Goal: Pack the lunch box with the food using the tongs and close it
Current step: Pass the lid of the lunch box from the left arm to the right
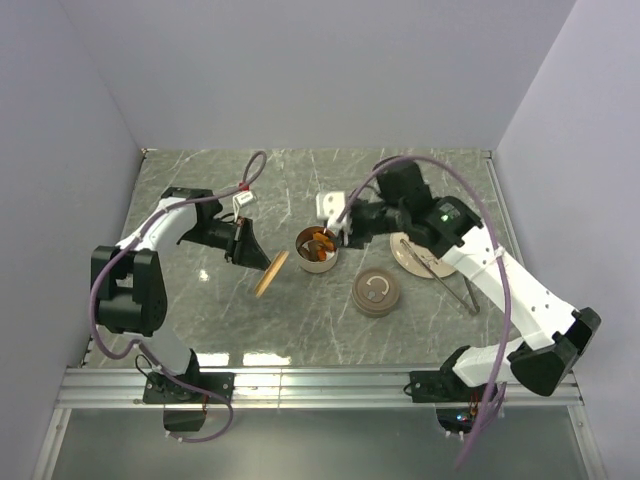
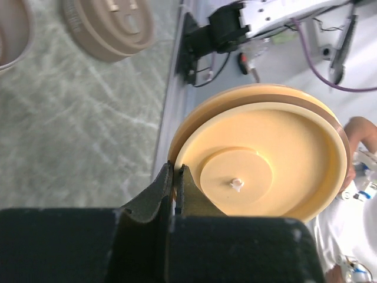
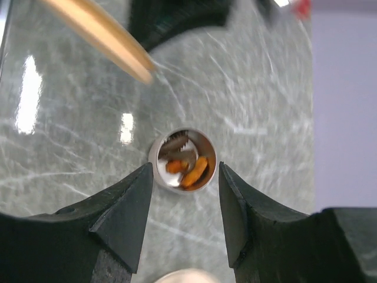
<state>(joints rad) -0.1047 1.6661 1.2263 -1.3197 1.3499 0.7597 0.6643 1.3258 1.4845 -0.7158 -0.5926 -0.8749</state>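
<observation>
- The left gripper (image 2: 175, 172) is clamped shut on the rim of a yellow disc (image 2: 265, 159), which it holds on edge above the table (image 1: 200, 320).
- The lunch box (image 1: 318, 250), a round metal tin, stands just right of that disc, close to it but not touching.
- The left arm bends out to the left and reaches inward, its wrist pointing towards the tin.
- The right gripper (image 3: 185, 169) hangs with its jaws apart and nothing between them, directly over the open tin.
- The food (image 3: 193, 170) lies inside the tin: orange pieces and a darker ridged bit.
- The right arm reaches from the near right corner up and across to the left, its forearm passing over the pink plate (image 1: 410, 262).
- The tongs (image 1: 470, 302) lie slantwise across that plate and onto the table, well apart from both grippers.
- A brown lid (image 1: 376, 292) lies flat in front of the tin.
</observation>
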